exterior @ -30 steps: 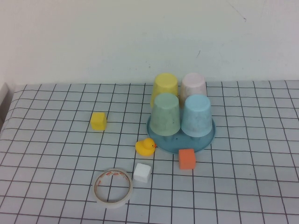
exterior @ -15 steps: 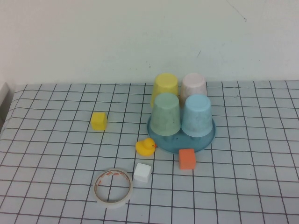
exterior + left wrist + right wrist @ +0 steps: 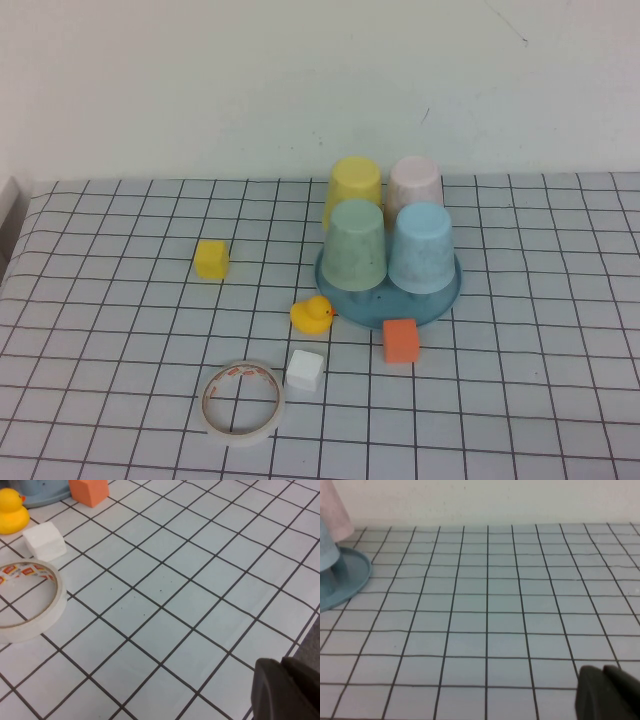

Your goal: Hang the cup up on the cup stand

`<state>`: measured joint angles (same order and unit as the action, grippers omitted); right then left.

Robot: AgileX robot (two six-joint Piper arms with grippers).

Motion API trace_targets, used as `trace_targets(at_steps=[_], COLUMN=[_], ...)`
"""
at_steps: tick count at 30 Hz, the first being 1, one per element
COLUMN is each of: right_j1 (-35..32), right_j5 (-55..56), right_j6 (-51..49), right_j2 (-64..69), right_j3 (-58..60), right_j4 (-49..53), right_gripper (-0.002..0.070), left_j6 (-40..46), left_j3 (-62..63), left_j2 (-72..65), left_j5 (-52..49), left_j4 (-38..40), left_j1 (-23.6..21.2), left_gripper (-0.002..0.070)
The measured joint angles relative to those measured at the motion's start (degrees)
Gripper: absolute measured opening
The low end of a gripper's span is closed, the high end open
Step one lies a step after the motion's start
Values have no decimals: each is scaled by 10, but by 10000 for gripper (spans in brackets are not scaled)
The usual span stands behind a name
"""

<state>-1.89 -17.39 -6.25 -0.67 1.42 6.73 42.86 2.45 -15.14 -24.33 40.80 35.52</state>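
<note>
Gridded surface (image 3: 120, 400) under a pale wall; nothing has shifted over the last second. Cup (image 3: 421, 248) sits inverted on the cup stand (image 3: 440, 300), towards the near right, so the hanging looks done. Green cup (image 3: 354, 245), yellow cup (image 3: 355, 185), pink cup (image 3: 415, 180) share the stand. Duck (image 3: 311, 315), orange block (image 3: 400, 340), white block (image 3: 304, 370), tape roll (image 3: 242, 402) lie nearer; nothing obstructs. Left end effector (image 3: 287, 690) hangs over the near edge, right end effector (image 3: 610, 692) off the stand's right; both shut and empty.
</note>
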Motion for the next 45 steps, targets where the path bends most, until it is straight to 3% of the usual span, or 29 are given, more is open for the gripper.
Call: trace_targets(at_steps=[37,40,45], right_j1=[0,0,0], right_j5=[-12,-12,-12], right_j6=[-19,-19,-19], right_j2=[0,0,0], right_j3=[-1,-1,-1], right_j4=[2,2,2], right_gripper=[0,0,0], left_j6=[-9,-77,-329], left_j3=[0,0,0], left_j2=[0,0,0], left_j5=[0,31,121], left_j4=[-7,-81,-303], left_j1=[0,0,-31], left_gripper=[-1,-1,-1])
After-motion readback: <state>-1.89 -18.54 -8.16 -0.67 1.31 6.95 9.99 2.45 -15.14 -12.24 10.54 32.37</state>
